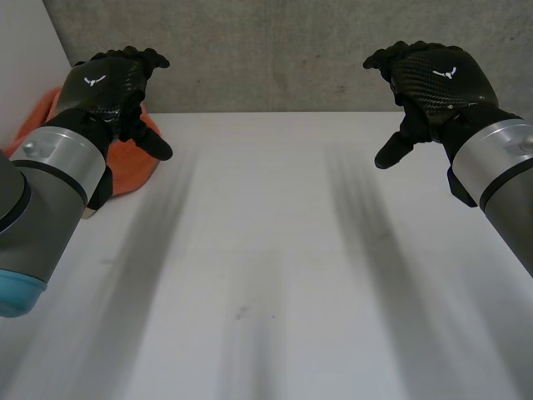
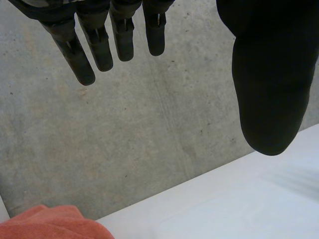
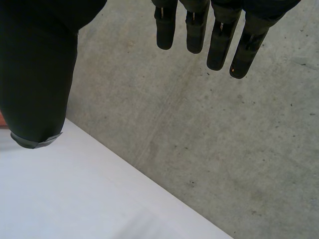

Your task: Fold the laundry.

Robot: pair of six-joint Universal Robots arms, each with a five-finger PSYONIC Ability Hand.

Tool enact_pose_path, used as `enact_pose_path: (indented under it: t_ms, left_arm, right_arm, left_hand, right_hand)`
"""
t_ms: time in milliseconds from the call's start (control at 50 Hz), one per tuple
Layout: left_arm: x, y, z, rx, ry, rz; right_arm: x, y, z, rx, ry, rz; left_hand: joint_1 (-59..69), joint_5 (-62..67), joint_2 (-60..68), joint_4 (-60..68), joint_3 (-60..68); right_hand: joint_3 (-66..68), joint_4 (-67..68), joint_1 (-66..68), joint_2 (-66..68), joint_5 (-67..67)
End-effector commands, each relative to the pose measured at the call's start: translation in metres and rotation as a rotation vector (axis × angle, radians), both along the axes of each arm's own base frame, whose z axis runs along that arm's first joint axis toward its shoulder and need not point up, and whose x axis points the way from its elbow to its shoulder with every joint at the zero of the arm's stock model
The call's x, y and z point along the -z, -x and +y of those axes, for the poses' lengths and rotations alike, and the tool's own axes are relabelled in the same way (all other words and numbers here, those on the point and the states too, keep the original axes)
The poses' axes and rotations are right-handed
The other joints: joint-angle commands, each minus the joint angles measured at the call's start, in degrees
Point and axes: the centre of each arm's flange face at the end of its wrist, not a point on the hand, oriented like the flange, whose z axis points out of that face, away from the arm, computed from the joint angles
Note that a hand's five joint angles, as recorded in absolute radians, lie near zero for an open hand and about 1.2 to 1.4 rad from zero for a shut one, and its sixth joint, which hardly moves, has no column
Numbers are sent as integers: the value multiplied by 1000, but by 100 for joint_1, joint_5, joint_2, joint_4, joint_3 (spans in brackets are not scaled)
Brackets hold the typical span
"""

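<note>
A white worktop runs back to a grey concrete wall, with a pale side panel at the far left corner.

Head view: both arms reach forward over the worktop. The left hand hangs in front of a crumpled orange cloth, which lies bunched in the far left corner, against the side panel and near the wall. The left forearm covers part of the cloth. The right hand hovers over the far right side, well apart from the cloth, with its thumb pointing down and inward.

Left wrist view: the left hand's fingers are straight and slightly spread, with the thumb standing well apart from them. They hold nothing. A fold of the orange cloth shows below the hand, apart from the fingertips, at the worktop's far edge.

Right wrist view: the right hand's fingers are likewise straight, with the thumb set wide and nothing between them. Bare worktop and wall lie beyond.

The step in hand seems to be fetching the cloth. The left hand would do well to lower onto the heap, pinch an edge instead of the bulk, and draw it to the middle, where both hands can spread it flat. The corner is tight: the wall and side panel crowd the hand's approach.
</note>
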Motion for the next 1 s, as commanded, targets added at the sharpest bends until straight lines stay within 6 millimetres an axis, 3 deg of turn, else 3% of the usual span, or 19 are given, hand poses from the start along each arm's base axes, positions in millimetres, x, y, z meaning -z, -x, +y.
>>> enact_pose_path:
  t_ms: [20, 400, 480, 560, 580, 700, 720, 840, 1000]
  left_arm:
    - [0, 0, 0, 0, 1, 0]
    - [1, 1, -1, 3, 2, -2]
    - [12, 4, -13, -11, 9, -68]
    - [36, -3, -47, -77, 67, -237]
    - [50, -9, -64, -112, 82, -323]
    - [99, -33, -114, -210, 113, -579]
    - [114, -40, -127, -230, 107, -626]
    - [159, -78, -177, -267, 93, -674]
    - [202, -102, -215, -234, 77, -679]
  right_arm:
    - [1, 0, 0, -3, -3, 1]
    - [2, -2, 2, -10, -8, 2]
    - [2, -2, 2, -9, -9, 4]
    - [3, -2, 2, -9, -10, 5]
    - [3, -2, 2, -9, -11, 5]
    - [5, -3, 3, -11, -17, 8]
    - [6, -3, 3, -12, -18, 8]
    - [8, -3, 4, -16, -25, 11]
    - [10, -4, 4, -17, -31, 14]
  left_hand:
    - [-546, -577, -597, -587, -581]
    - [-551, -581, -601, -591, -586]
    - [-529, -560, -580, -570, -564]
    - [-529, -560, -580, -570, -564]
    - [-513, -543, -563, -553, -548]
    - [-462, -493, -513, -502, -497]
    - [-479, -509, -529, -519, -514]
    - [-345, -376, -396, -386, -380]
    - [1033, 1002, 982, 992, 998]
  right_hand:
    - [-556, -572, -185, -469, -477]
    - [-556, -572, -185, -469, -477]
    - [-556, -572, -185, -469, -477]
    - [-556, -572, -185, -469, -477]
    - [-556, -572, -185, -469, -477]
    - [-556, -572, -185, -469, -477]
    - [-556, -572, -185, -469, -477]
    - [-556, -572, -185, -469, -477]
    - [-556, -572, -185, -469, -477]
